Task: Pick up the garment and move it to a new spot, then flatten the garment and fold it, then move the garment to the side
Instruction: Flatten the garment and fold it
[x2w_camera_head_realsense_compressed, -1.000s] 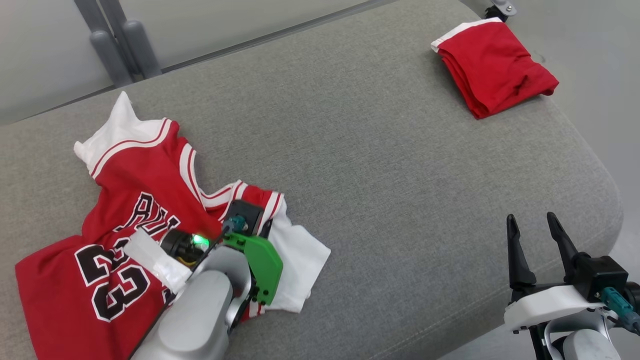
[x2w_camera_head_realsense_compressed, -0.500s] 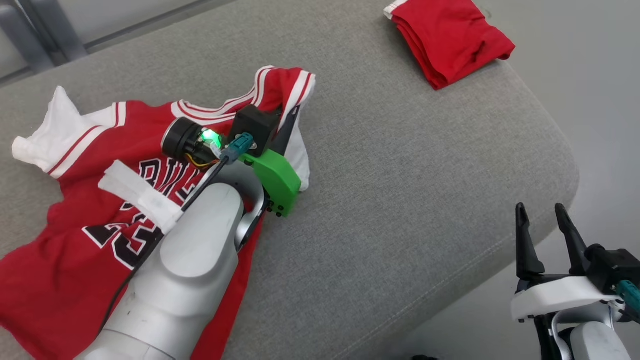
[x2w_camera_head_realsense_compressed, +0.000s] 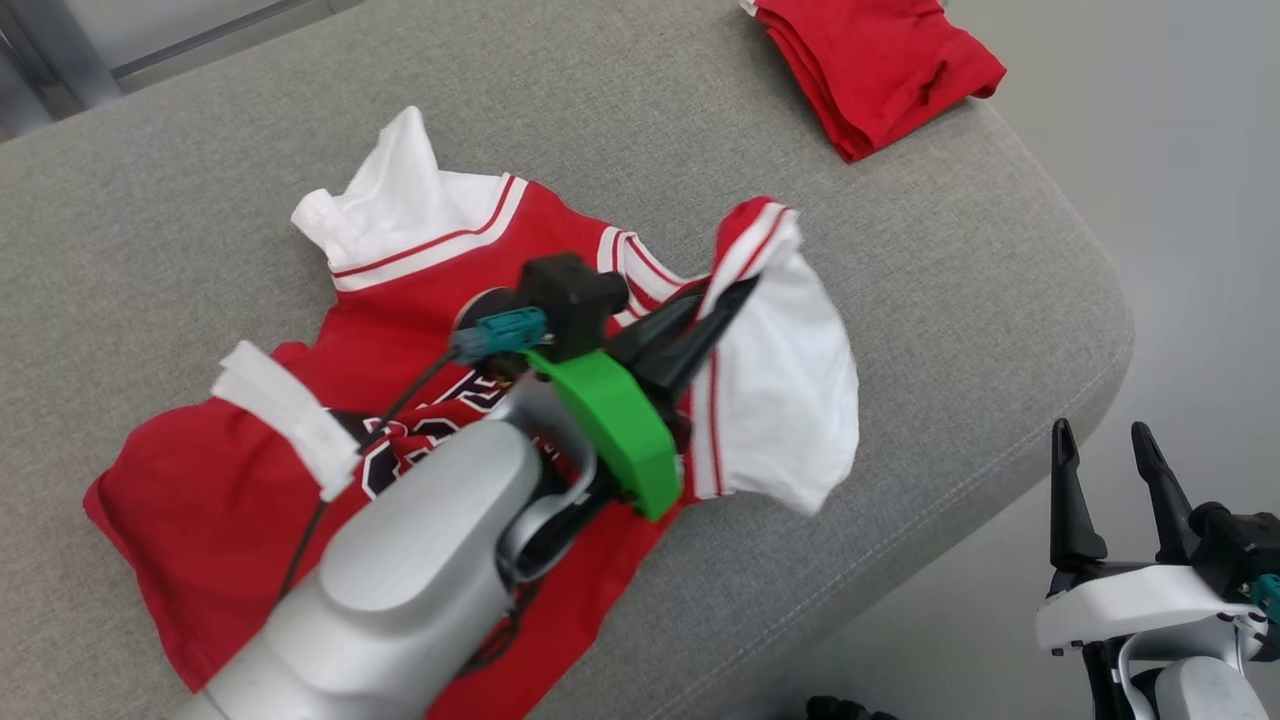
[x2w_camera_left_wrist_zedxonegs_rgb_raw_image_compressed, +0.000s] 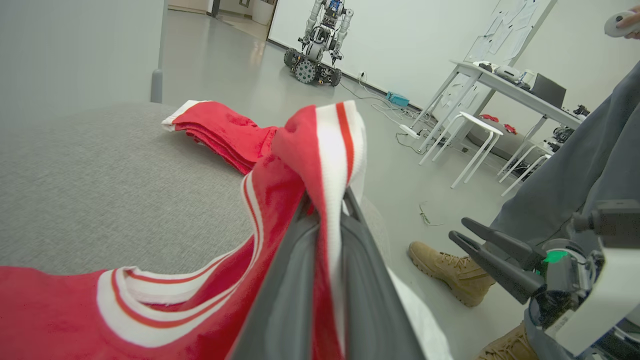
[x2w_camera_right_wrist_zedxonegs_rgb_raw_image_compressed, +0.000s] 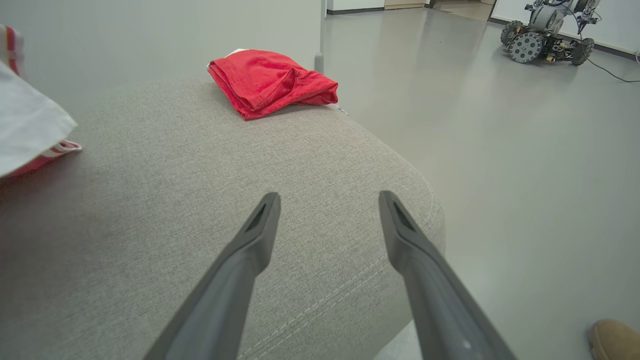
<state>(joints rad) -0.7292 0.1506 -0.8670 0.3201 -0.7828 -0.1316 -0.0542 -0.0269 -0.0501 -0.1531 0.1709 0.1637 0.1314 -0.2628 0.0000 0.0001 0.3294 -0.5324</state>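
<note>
The grey cushion (x2w_camera_head_realsense_compressed: 900, 330) bears the red basketball jersey (x2w_camera_head_realsense_compressed: 200, 500) on its left part, long axis running from hem at near left to collar at far right; the right gripper (x2w_camera_head_realsense_compressed: 1105, 445) gapes wide, empty; the left gripper (x2w_camera_head_realsense_compressed: 738, 290) is clamped on the jersey's upheld striped shoulder strap (x2w_camera_head_realsense_compressed: 760, 225).

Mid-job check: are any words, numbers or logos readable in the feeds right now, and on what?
No text reads whole.
Jersey: black, white-edged chest print, mostly covered by the left arm; fragments only, unreadable.
Papers on the wall, left wrist view: too small to read.
Folded red garment: no print showing.
</note>
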